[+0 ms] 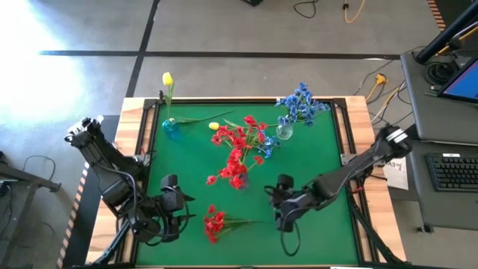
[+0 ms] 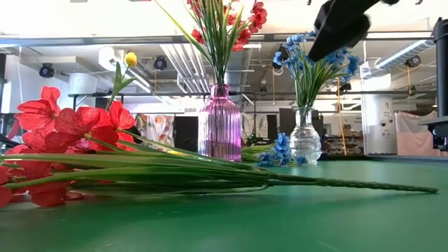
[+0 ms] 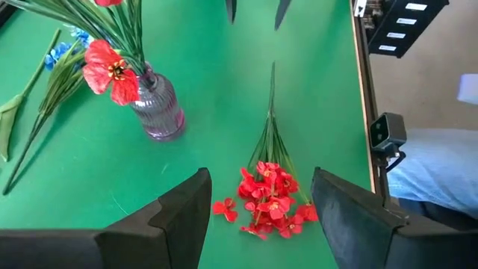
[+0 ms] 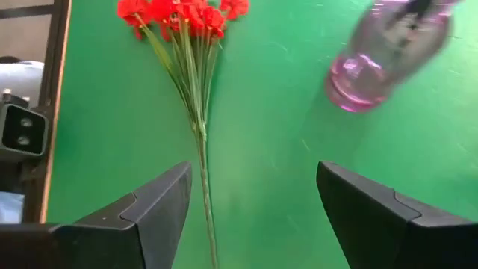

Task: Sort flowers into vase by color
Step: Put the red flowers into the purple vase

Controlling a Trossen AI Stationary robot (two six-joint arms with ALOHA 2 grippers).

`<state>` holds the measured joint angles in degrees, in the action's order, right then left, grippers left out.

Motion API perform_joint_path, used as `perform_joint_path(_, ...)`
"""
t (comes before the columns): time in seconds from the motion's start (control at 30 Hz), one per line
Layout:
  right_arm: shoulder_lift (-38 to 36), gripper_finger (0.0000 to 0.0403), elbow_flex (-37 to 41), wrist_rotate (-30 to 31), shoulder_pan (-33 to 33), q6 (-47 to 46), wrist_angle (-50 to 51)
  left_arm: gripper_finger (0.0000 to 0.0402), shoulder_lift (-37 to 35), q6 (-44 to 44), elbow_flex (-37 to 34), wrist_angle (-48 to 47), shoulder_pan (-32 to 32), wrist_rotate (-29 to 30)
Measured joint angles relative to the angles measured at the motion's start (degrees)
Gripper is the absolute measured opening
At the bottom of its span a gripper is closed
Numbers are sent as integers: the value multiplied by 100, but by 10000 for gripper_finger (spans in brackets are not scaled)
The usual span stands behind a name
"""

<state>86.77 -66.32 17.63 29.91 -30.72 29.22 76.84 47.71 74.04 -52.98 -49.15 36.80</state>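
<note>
A red blossom sprig (image 1: 216, 222) lies flat on the green mat near the near edge, stem pointing right; the low view shows this red sprig (image 2: 140, 171) close up. My left gripper (image 1: 178, 214) is open just left of its blossoms (image 3: 269, 198), above them. My right gripper (image 1: 283, 217) is open over the mat, right of the stem's end (image 4: 200, 149). Red flowers stand in a pink ribbed vase (image 1: 240, 178), blue ones in a clear vase (image 1: 284, 133), a yellow bud in a small blue vase (image 1: 170, 127).
A loose yellow bud (image 1: 214, 125) lies on the mat near the small blue vase, and a blue sprig (image 3: 63, 56) lies next to the pink vase (image 3: 160, 112). Wooden table rims (image 1: 142, 149) border the mat. A small camera (image 3: 381, 131) sits at the near edge.
</note>
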Motion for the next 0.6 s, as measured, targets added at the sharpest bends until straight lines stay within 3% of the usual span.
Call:
perform_joint_path(0.3, 822, 278, -2, 44, -2, 363, -870, 217, 0, 84, 0, -4, -15, 2)
perform_joint_path(0.6, 965, 270, -4, 414, -70, 219, 9, 217, 0, 86, 2, -4, -15, 6)
